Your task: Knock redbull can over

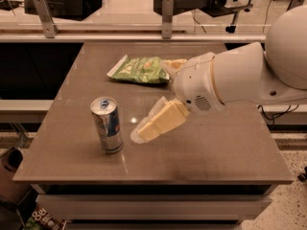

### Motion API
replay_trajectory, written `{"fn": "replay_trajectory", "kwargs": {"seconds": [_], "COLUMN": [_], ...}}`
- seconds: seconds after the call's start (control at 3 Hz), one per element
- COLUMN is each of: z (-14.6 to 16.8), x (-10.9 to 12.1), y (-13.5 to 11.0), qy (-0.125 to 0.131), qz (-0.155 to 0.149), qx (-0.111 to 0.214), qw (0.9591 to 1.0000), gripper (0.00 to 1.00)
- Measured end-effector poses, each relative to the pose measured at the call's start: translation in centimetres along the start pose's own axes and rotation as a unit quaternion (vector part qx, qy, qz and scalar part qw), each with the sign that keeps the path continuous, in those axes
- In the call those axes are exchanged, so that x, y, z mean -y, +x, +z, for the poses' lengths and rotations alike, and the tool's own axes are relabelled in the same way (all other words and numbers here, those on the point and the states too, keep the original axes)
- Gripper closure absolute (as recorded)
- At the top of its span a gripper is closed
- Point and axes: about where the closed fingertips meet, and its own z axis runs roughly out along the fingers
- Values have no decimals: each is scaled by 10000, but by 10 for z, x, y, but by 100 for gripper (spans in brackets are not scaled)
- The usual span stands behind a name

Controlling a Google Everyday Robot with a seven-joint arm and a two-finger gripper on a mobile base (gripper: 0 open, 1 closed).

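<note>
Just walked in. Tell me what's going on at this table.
A robot arm is set to knock over the redbull can. The can stands upright near the front left of the table, not yet touched. The hand hangs beside it, on its right in the camera view, fingers open. The lower finger points at the can with a small gap between them. A green snack bag lies farther back.

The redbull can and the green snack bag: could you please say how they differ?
The redbull can stands upright; the green snack bag lies flat. The can is tall silver-blue metal, the bag a low crinkled pouch. Both sit on the table; the gripper hovers open beside the can.
</note>
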Motion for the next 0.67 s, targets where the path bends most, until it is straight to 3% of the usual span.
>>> {"fn": "replay_trajectory", "kwargs": {"seconds": [0.33,0.67], "z": [0,12], "x": [0,2], "y": [0,1], "qy": [2,-26], "qz": [-4,-6], "qx": [-6,210], "qw": [10000,9998], "gripper": [0,0]}}
